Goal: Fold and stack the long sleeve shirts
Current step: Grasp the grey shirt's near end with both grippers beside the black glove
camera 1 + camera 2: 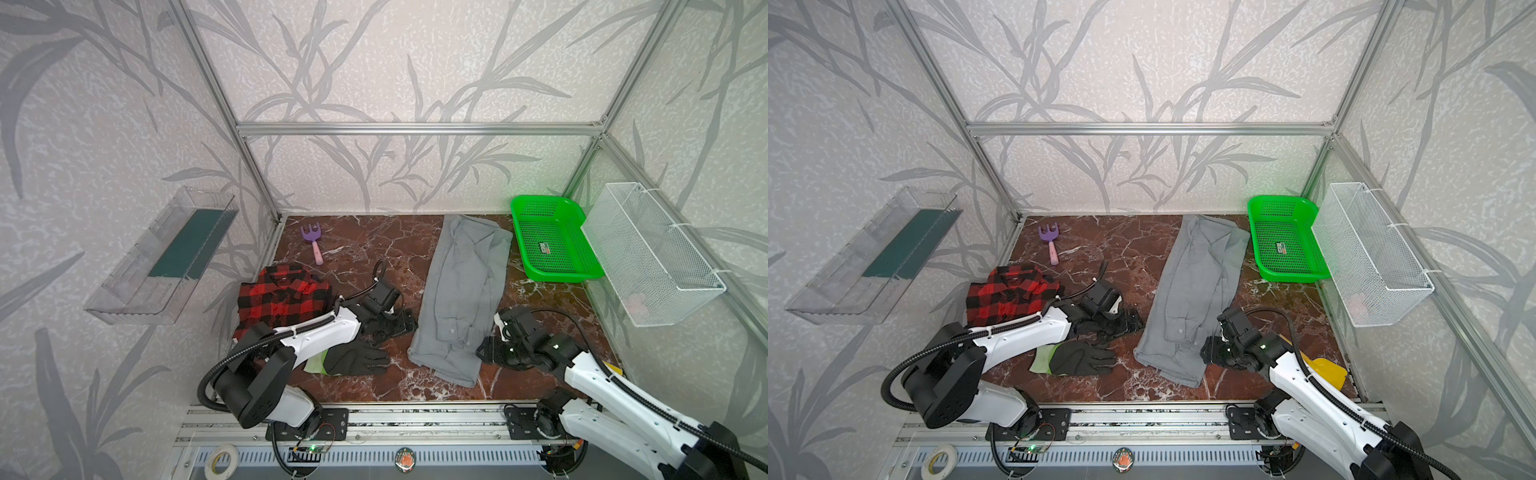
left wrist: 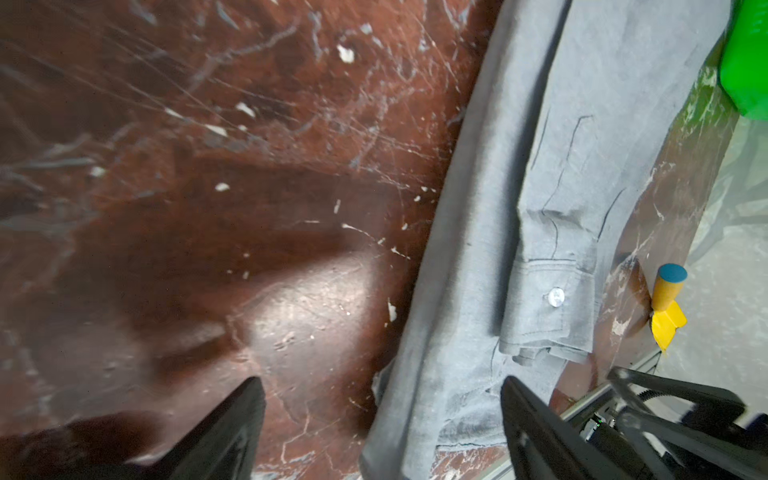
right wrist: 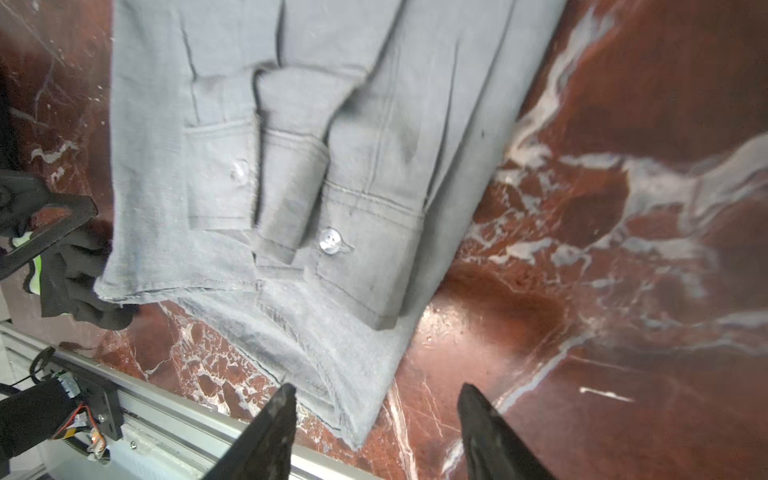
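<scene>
Top views overlook everything; close wrist views share the grey shirt.

Leaf-patterned grey walls and aluminium framing enclose a red-brown marble tabletop.

Surface: plaid shirt at left, rake behind it, glove before it; plain shirt lengthwise right of centre; basket back right, just beside that shirt's far end.

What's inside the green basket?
Only a small dark label lies on the mesh floor of the green basket; nothing else shows. Its right edge is hidden behind the white wire basket, so that strip cannot be checked.
</scene>
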Controlling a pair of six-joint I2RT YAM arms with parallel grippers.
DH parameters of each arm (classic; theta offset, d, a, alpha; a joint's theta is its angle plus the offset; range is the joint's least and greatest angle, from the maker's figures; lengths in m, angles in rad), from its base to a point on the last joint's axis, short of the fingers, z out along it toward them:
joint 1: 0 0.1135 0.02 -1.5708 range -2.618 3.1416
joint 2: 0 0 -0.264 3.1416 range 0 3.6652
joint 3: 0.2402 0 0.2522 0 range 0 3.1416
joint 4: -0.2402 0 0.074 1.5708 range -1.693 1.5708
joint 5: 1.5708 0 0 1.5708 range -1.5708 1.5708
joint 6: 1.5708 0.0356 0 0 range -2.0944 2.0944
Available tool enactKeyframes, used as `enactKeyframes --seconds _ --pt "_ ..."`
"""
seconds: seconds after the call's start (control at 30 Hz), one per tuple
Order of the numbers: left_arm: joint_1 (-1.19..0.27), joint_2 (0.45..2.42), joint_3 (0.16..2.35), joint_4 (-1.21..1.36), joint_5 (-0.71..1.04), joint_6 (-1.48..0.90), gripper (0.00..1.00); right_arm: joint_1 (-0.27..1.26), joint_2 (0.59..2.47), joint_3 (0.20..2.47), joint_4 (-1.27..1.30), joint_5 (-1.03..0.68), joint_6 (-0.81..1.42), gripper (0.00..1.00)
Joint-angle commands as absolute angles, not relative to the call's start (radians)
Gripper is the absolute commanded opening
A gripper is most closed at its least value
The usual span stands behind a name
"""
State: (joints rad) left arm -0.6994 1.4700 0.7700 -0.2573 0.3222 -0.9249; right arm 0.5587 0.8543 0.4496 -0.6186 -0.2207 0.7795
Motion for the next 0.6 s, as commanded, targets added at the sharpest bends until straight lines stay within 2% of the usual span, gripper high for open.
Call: enactKeyframes --seconds 0.0,0.33,0.4,0.57 --pt "-0.73 1.495 0.743 -0.178 0.353 -0.97 0.83 0.556 0.835 0.387 -0.518 -0.291 0.897 0.63" --pt "-0.771 1.552 0.708 -0.066 0.409 -0.997 0.53 0.631 0.806 0.283 -0.436 -0.265 1.057 0.6" --pt "-0.775 1.558 0.701 -0.053 0.413 -1.001 0.5 0.662 0.802 0.26 -0.398 -0.256 1.096 0.57" --pt "-0.788 1.567 0.662 0.014 0.43 -1.032 0.31 0.771 0.816 0.239 -0.336 -0.215 1.184 0.53"
